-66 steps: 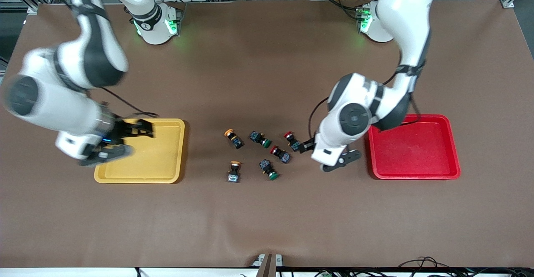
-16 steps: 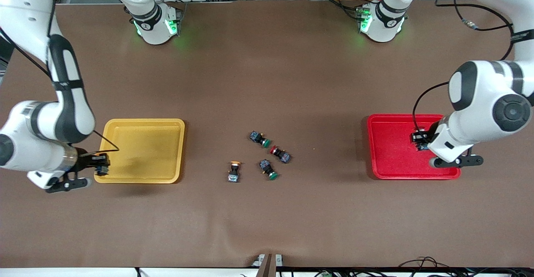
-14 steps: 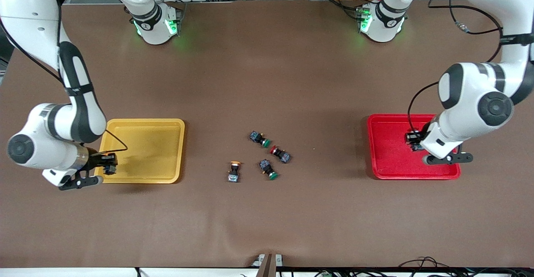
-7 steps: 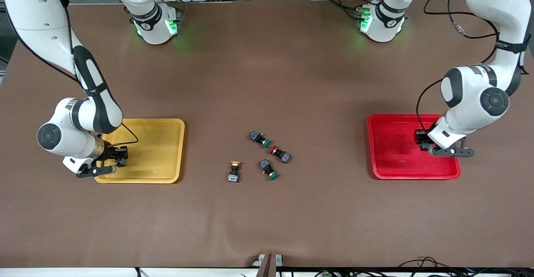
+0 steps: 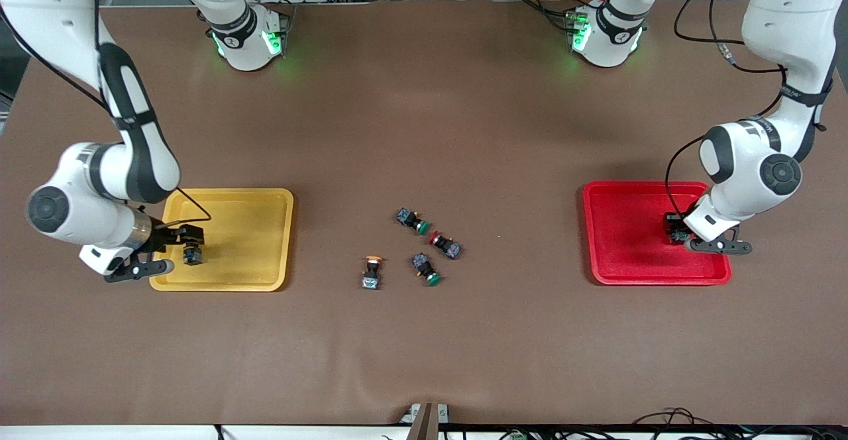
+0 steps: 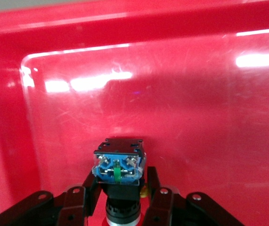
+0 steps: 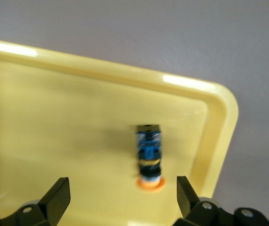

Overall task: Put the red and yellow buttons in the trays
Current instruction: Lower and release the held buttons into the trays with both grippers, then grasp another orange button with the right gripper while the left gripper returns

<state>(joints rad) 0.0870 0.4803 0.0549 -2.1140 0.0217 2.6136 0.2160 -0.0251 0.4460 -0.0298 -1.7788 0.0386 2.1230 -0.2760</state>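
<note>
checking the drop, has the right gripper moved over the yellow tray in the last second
Yes. The right gripper has shifted from the yellow tray rim further in, toward the table's middle; its jaws are open, a yellow button lying in the tray.

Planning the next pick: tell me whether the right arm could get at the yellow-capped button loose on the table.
Probably yes: the right gripper is open over the yellow tray, and the yellow-capped button lies apart from its neighbours.

Buttons (image 5: 371, 273) outside trays (image 5: 228, 281)

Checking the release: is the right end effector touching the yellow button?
Apart. The right wrist view shows the yellow button lying in the yellow tray, clear of both open fingers of the right end effector.
</note>
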